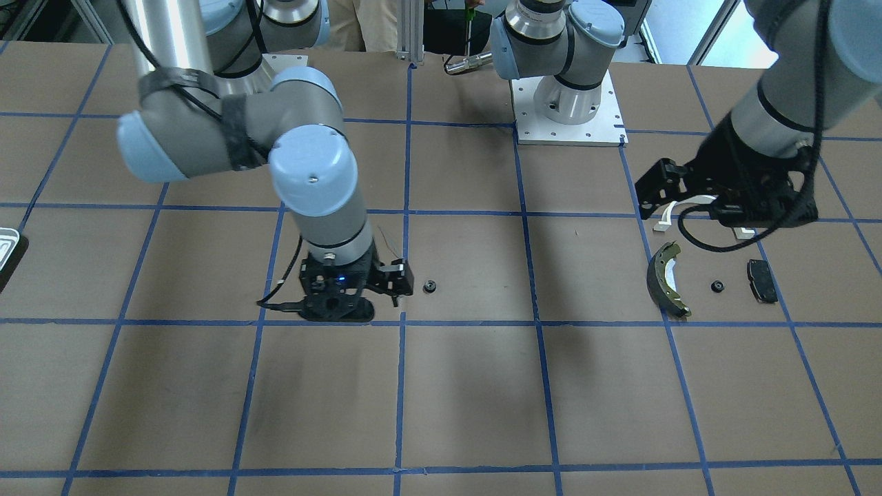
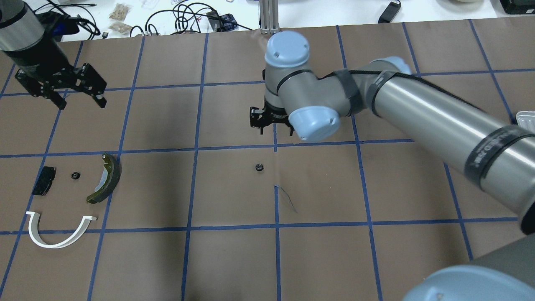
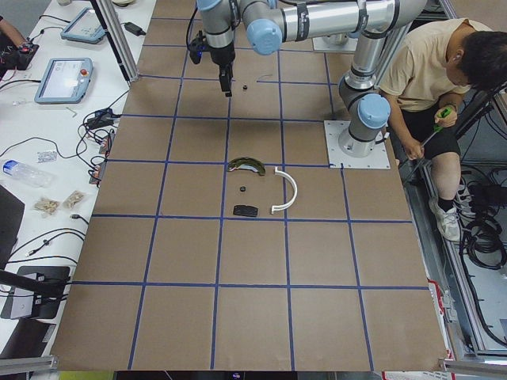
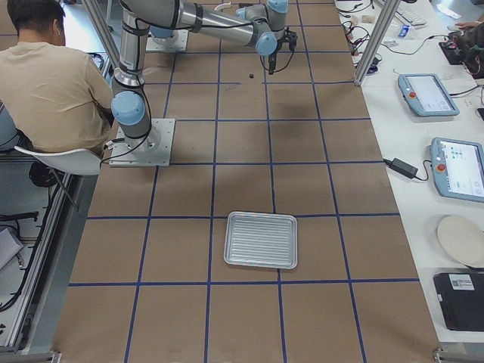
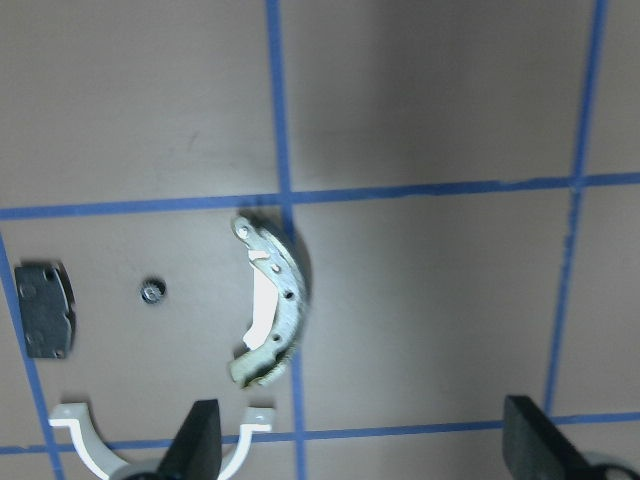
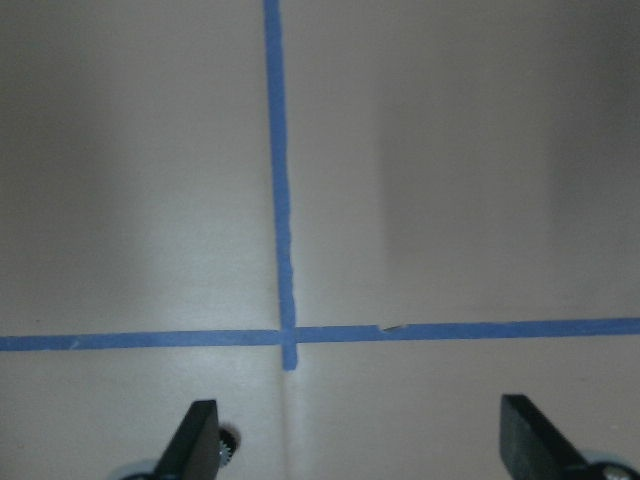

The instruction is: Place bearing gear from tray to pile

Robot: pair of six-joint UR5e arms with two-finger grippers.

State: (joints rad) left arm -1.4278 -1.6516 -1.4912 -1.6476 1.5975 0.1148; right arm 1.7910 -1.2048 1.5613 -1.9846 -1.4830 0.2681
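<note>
A bearing gear (image 1: 430,286) lies just beside the spread right pincer (image 6: 365,442).

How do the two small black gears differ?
The small black pile gear lies between a black rectangular pad and a dark curved brake shoe; the lone gear lies alone. The right gripper is beside the lone gear; the left gripper stands off the pile gear. Both lie ungripped.

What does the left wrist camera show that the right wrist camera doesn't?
Only the left wrist view shows the pile: brake shoe, black pad, part of the white arch bracket, and a bearing gear between pad and shoe. Only the right wrist view shows a lone bearing gear near a tape crossing. Both show brown table, blue tape lines, and an open gripper at the bottom: left gripper, right gripper.
</note>
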